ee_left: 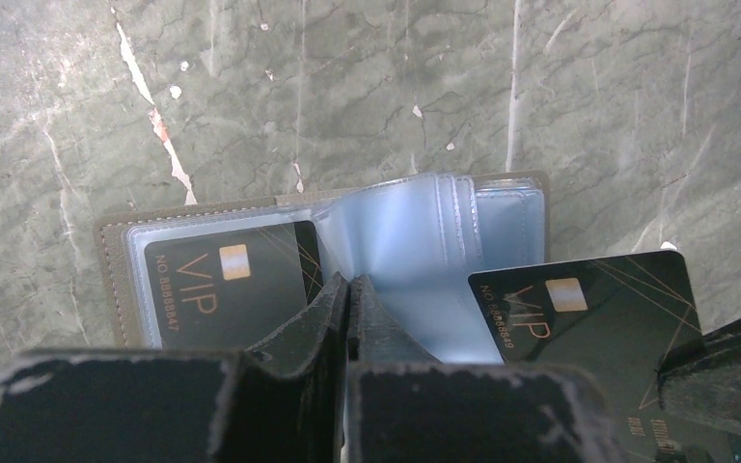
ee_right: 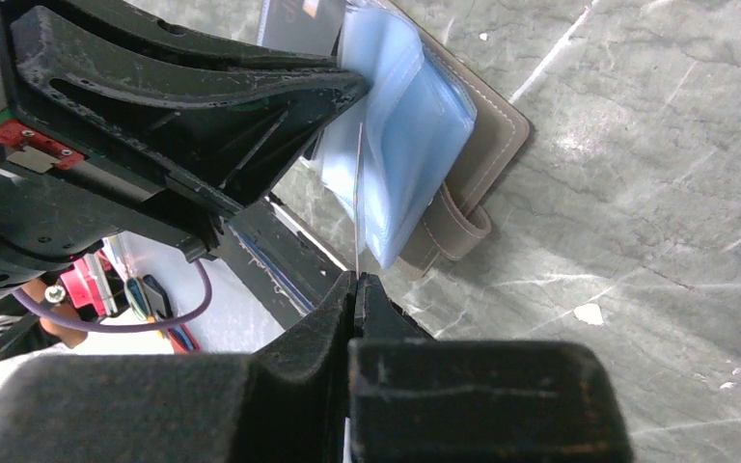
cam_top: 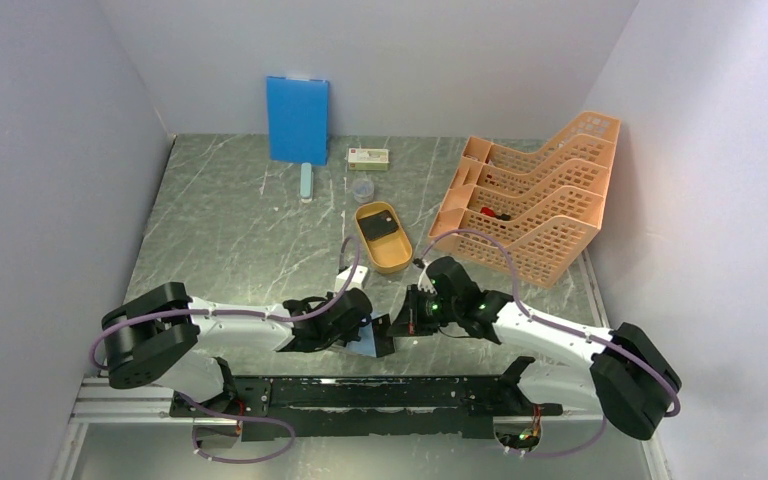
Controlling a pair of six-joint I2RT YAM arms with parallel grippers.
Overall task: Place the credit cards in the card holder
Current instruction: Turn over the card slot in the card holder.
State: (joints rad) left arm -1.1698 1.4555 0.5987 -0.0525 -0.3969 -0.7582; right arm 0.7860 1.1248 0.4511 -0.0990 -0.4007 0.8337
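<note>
Though unreadable overhead, credit card point(ee_left: 593, 323), VIP-lettered

We see a small taupe-grey folding card holder point(ee_left: 396, 241) lying open on the grey marbled tabletop point(ee_left: 347, 87), its pale blue glossy plastic sleeves bulging upward at the middle. One thin black card with gold "VIP" lettering point(ee_left: 232, 285) sits inside the left sleeve. We find a second, matching black card point(ee_left: 598, 318) tilted at the holder's right side, its corner overlapping the sleeves.

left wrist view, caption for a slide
Left gripper pinches the card holder's clear sleeve, one black card pocketed, second card angled beside it.
</note>
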